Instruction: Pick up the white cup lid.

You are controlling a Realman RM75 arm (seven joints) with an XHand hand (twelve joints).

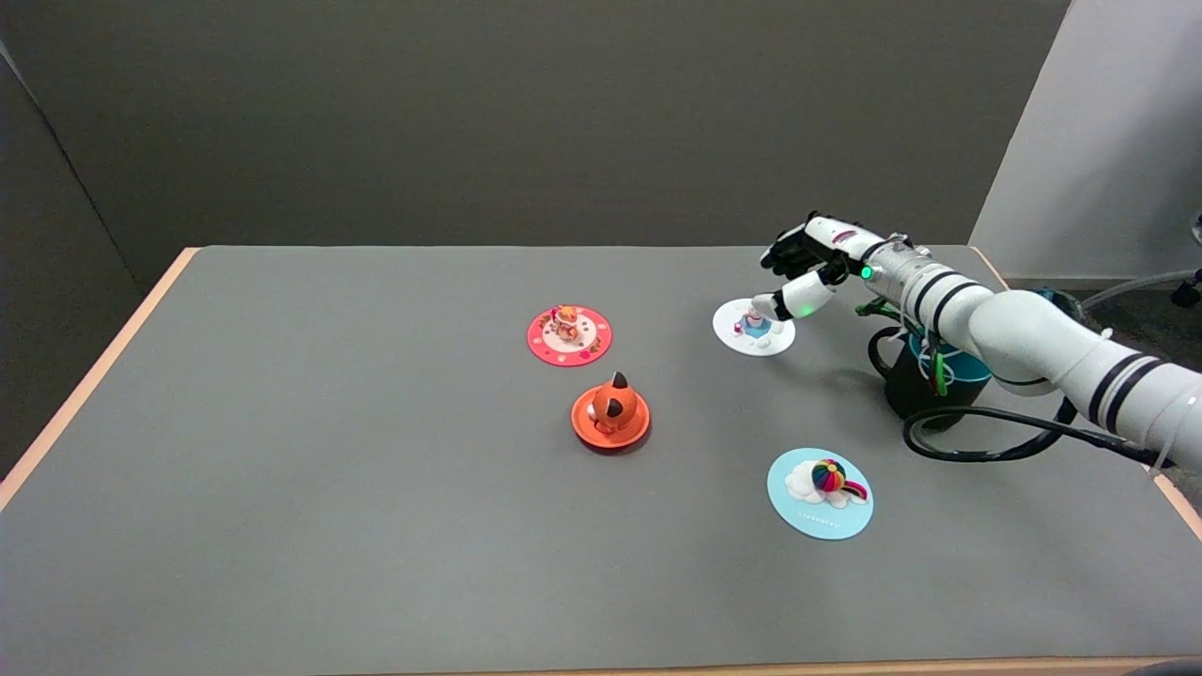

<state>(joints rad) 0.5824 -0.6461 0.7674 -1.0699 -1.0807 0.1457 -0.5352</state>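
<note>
The white cup lid (747, 333) is a flat white disc with a small white-and-blue figure on top; it lies on the grey table right of centre. My right hand (809, 268) hovers just above and to the right of it, fingers spread and holding nothing. The thumb tip is right over the figure, and I cannot tell whether it touches.
A pink lid (569, 335) lies left of the white one, an orange lid (610, 415) in front of it, and a light-blue lid (820, 493) near front right. A dark cup with a teal inside (925, 385) and a black cable (986, 441) sit under my forearm.
</note>
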